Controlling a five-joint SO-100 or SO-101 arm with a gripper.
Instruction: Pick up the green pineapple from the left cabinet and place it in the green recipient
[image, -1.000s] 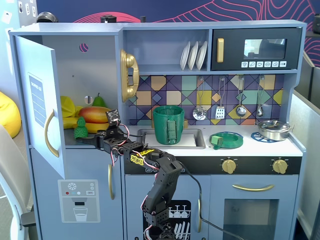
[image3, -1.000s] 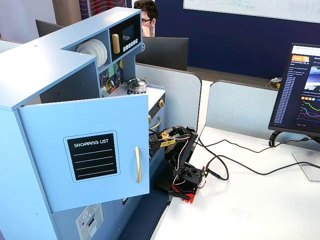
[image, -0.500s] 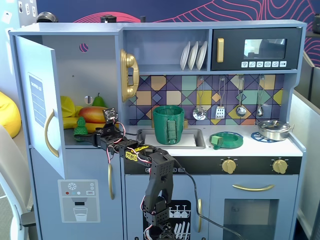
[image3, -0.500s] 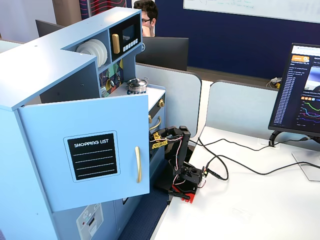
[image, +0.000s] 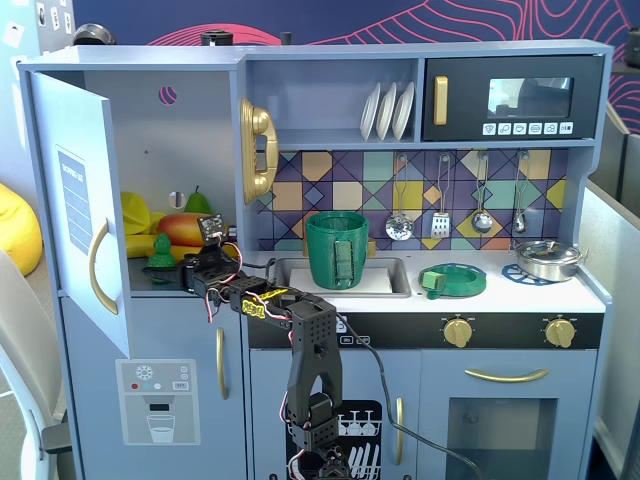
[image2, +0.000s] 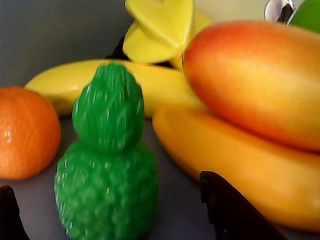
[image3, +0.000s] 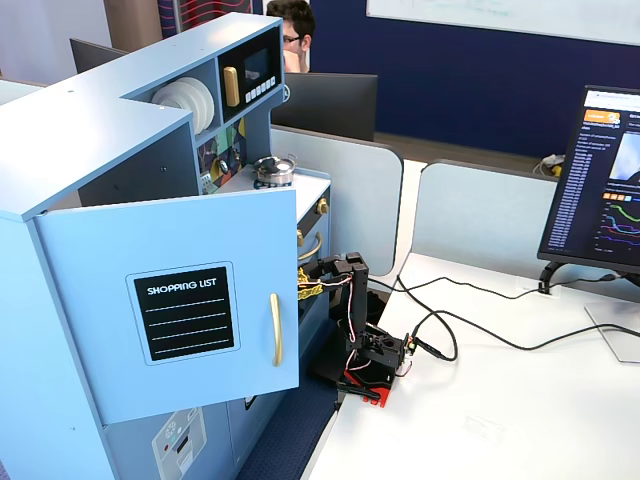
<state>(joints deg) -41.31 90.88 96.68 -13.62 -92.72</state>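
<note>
The green pineapple (image: 160, 252) stands upright on the shelf of the left cabinet (image: 180, 150), whose door (image: 85, 200) is swung open. My gripper (image: 178, 270) reaches into the cabinet just right of the pineapple. In the wrist view the pineapple (image2: 107, 170) fills the lower middle, standing between the two dark fingertips (image2: 230, 205) of my open gripper (image2: 106, 185), with a gap on each side. The green recipient (image: 337, 248) stands in the sink to the right. In a fixed view from the side the door (image3: 170, 300) hides the gripper.
A mango (image2: 255, 75), bananas (image2: 240, 165), a yellow star fruit (image2: 160, 27) and an orange (image2: 25, 132) crowd round the pineapple. A pear (image: 197, 200) stands behind. A flat green dish (image: 452, 279) and a steel pot (image: 547, 258) sit on the counter.
The arm has stretched further left into the cabinet, bringing the open gripper up round the pineapple. The pineapple has not moved.
</note>
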